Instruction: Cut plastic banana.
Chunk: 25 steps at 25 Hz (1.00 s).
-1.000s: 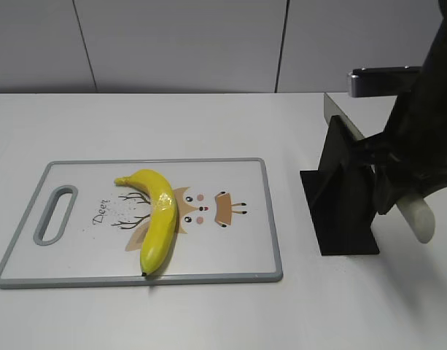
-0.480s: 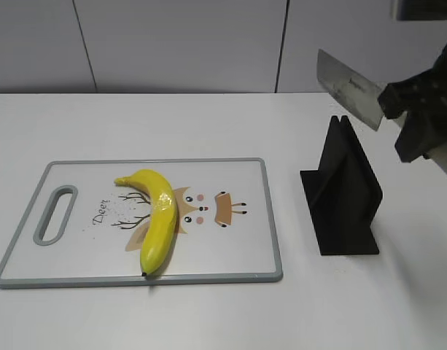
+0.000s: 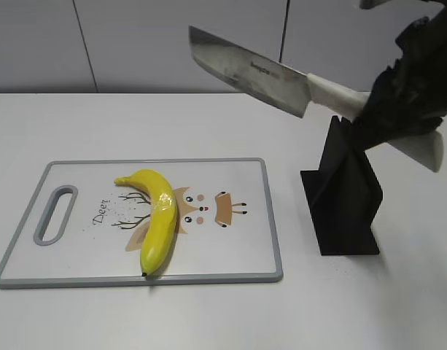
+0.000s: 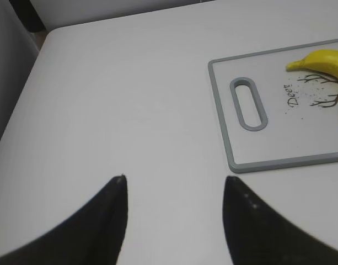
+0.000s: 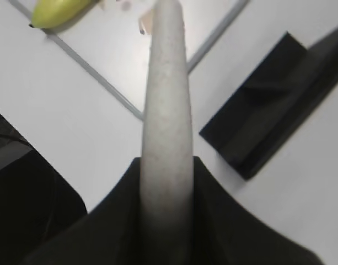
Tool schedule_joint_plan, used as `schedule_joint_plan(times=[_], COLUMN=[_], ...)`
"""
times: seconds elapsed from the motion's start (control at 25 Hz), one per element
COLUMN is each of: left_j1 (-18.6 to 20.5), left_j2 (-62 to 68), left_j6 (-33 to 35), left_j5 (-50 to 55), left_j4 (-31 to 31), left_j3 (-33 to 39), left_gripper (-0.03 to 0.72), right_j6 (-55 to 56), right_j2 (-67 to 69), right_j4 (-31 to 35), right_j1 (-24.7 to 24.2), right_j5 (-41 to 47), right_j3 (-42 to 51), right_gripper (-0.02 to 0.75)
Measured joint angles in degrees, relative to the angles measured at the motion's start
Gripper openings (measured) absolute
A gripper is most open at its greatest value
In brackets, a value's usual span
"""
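The glossy yellow plastic banana (image 3: 157,216) lies on the white cutting board (image 3: 245,251), left of the deer picture; part of it shows in the left wrist view (image 4: 323,62) and its tip in the right wrist view (image 5: 57,12). My right gripper (image 3: 389,115) is shut on the white handle of a cleaver knife (image 3: 249,71), held high in the air above the board's far right side, blade pointing left. The handle (image 5: 166,110) fills the right wrist view between the jaws (image 5: 166,182). My left gripper (image 4: 174,182) is open and empty over bare table left of the board.
A black knife stand (image 3: 343,193) sits on the table right of the cutting board, also in the right wrist view (image 5: 273,110). The board's grey handle slot (image 4: 247,103) faces the left gripper. A grey panelled wall runs behind the table.
My right gripper lifted the knife out of the black stand and swung it up and leftward, so the blade now hangs over the board's far right side. The banana has not moved.
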Motion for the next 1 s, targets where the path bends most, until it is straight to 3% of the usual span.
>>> schedule_joint_plan(times=[0.2,0.44,0.6,0.84,1.0], left_j1=[0.0,0.0,0.0,-0.1,-2.8], left_j2=[0.0,5.3,13.1,27.1,37.1], left_j6=[0.0,2.8,11.3,29.5,36.6], left_j5=[-0.2,-1.6,-5.3,-12.2,-13.1], left_j4=[0.2,0.3,-2.5,-15.7,-19.4], left_j3=[-0.4,-5.0,-8.4,-13.1,-18.6], left_gripper=[0.506,0.506,0.52,0.576,0.584], right_j6=[-10.7,-24.9,-36.3,-42.3,-46.4], right_j2=[0.5,3.5,5.1,9.2,13.8], right_j4=[4.0,4.1,4.1,4.1,4.1], right_j1=[0.0,0.0,0.0,0.0,0.0], right_j5=[-4.3,-4.3,-3.7,-3.2,-0.7], right_j3=[0.0,0.0,-0.3,-4.9,-9.8], right_gripper=[0.16,0.16,0.16,0.16,0.16])
